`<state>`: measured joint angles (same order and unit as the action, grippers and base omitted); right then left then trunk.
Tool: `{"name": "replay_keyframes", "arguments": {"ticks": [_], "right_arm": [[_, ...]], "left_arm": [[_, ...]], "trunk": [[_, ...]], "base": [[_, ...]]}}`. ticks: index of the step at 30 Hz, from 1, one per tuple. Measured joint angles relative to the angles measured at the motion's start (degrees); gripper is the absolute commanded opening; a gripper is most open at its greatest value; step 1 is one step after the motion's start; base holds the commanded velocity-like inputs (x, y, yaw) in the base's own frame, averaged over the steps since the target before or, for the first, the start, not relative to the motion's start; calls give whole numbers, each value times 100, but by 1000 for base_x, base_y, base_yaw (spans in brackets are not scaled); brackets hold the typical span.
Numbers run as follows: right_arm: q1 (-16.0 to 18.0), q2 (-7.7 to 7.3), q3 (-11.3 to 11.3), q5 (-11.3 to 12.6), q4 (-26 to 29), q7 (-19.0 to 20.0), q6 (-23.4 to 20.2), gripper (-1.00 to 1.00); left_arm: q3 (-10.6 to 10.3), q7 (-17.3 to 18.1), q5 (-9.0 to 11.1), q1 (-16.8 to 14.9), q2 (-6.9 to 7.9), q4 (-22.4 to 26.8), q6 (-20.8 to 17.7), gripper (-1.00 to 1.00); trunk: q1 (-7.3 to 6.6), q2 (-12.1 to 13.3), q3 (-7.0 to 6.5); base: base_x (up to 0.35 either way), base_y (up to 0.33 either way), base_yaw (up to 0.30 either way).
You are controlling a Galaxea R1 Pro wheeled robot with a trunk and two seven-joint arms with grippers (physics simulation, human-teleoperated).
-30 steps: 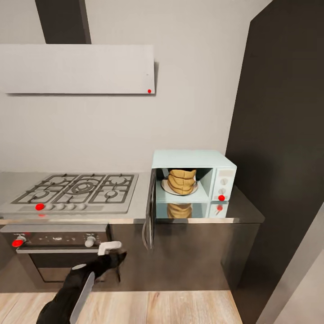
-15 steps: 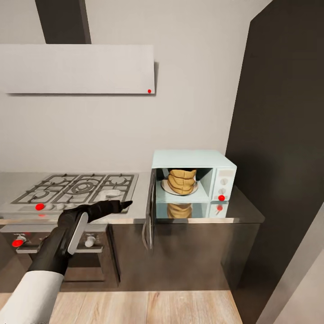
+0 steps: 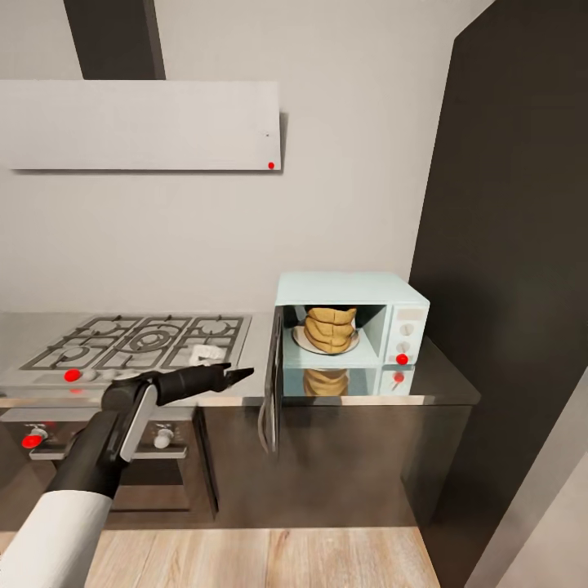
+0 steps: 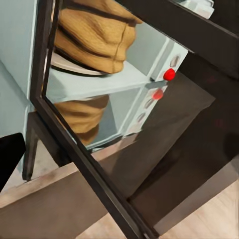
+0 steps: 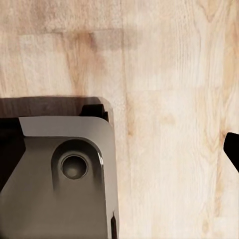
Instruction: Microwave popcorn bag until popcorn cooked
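The mint-blue microwave (image 3: 351, 287) stands on the grey countertop (image 3: 445, 382) with its black glass door (image 3: 273, 384) swung wide open to the left. The tan popcorn bag (image 3: 330, 329) sits upright on the white plate inside, and its reflection shows in the glossy slab below. My left gripper (image 3: 242, 374) hovers at counter height just left of the door's edge, pointing at it, open and empty. In the left wrist view the popcorn bag (image 4: 94, 35) shows past the door frame (image 4: 74, 149), with one dark finger (image 4: 9, 159) at the picture's edge.
A gas hob (image 3: 139, 343) and a dark oven (image 3: 106, 457) lie left of the microwave, with a hood (image 3: 139, 125) above. A tall dark cabinet (image 3: 514, 245) rises on the right. The right wrist view looks down on wooden floor (image 5: 169, 99) and my grey base (image 5: 59, 174).
My left arm has risen from in front of the oven to counter height, then reached right toward the open microwave door. The bag and the door have not moved.
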<state>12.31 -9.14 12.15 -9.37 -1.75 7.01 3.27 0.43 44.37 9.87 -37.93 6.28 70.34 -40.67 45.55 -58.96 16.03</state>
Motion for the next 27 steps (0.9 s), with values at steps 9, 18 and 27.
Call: {"name": "replay_keyframes", "arguments": {"ticks": [9,18,27], "right_arm": [[0,8,1,0,0,-8,5,100],[0,12,-3,0,0,-9,-8,100],[0,12,-2,0,0,-9,-1,100]], "left_arm": [[-19,-52,-43,1,-36,-271,34,100],[-19,-75,-46,0,-58,-251,30,100],[-19,-69,-61,0,-58,-239,39,100]], "trunk": [[0,0,0],[0,0,-42],[0,0,-89]], "base": [[0,0,-4],[0,0,-126],[0,0,-146]]}}
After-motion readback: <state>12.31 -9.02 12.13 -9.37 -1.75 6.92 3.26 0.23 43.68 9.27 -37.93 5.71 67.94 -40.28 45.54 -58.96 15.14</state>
